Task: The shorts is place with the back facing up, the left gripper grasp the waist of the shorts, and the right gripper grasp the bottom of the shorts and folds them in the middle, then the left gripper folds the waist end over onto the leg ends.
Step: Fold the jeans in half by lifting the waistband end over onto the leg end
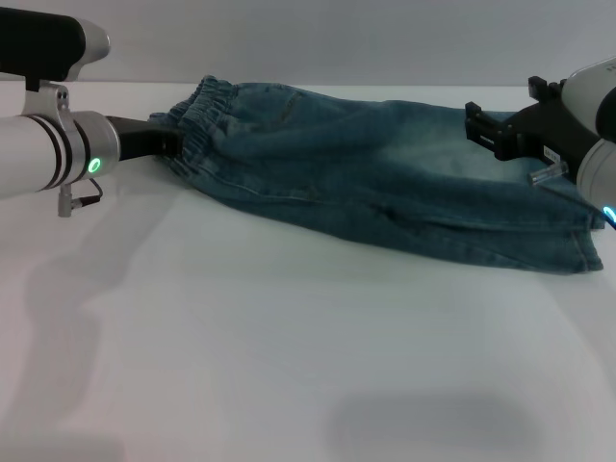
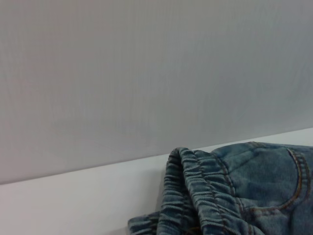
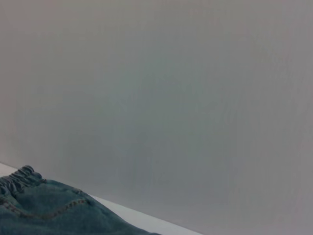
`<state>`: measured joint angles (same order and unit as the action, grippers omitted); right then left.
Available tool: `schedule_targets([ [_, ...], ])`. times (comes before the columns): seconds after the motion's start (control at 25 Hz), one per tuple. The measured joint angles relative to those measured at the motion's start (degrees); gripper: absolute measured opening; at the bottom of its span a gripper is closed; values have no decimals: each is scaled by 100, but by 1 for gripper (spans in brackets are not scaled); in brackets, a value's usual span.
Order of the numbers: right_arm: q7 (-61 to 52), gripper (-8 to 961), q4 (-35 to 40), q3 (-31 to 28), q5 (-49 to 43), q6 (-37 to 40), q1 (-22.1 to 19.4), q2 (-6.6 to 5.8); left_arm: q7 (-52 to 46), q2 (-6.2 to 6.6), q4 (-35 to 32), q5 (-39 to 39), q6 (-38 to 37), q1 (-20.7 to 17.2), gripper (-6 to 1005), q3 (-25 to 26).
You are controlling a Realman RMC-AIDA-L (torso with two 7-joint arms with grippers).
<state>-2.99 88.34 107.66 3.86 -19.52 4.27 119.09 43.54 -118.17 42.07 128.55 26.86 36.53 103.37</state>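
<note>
The shorts (image 1: 385, 183) lie across the far side of the white table (image 1: 289, 366), folded lengthwise into one long band of faded blue denim. The waist of the shorts (image 1: 202, 111) points left, its ruffled elastic band bunched up, which the left wrist view also shows on the shorts (image 2: 230, 191). My left gripper (image 1: 171, 144) is at the waist's near corner, shut on the fabric. The leg ends (image 1: 568, 245) point right with flat hems. My right gripper (image 1: 478, 130) hovers over the leg part near the far edge, jaws apart, holding nothing. The right wrist view shows a far piece of the shorts (image 3: 44, 210).
A plain grey wall (image 1: 337, 38) stands right behind the table's far edge. Wide bare tabletop lies in front of the shorts, towards me.
</note>
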Motion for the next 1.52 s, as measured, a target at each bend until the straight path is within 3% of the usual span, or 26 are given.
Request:
schedule_targets([
  [0.2, -12, 750, 9, -6, 1, 14, -21, 6, 0, 2, 135, -20, 65, -76, 2, -23],
  [0.48, -30, 749, -66, -15, 2, 101, -31, 17, -19, -9, 979, -323, 269, -514, 2, -347],
  [0.68, -50, 749, -211, 28, 49, 435, -11, 21, -25, -3, 1105, -360, 347, -554, 2, -363],
  [0.84, -263, 749, -544, 137, 59, 1044, 2, 27, -31, -10, 1660, -417, 552, -817, 2, -405],
  [1.04, -486, 744, -1003, 228, 64, 1795, 17, 27, -54, 15, 1894, -588, 731, -944, 1, -393],
  [1.36, -806, 735, -1506, 254, 73, 2067, 192, 19, -82, 6, 2262, -622, 919, -1122, 1, -406],
  [1.52, -984, 666, -1738, 245, 73, 2080, 305, 3, -86, 0, 2465, -704, 998, -1196, 1, -442],
])
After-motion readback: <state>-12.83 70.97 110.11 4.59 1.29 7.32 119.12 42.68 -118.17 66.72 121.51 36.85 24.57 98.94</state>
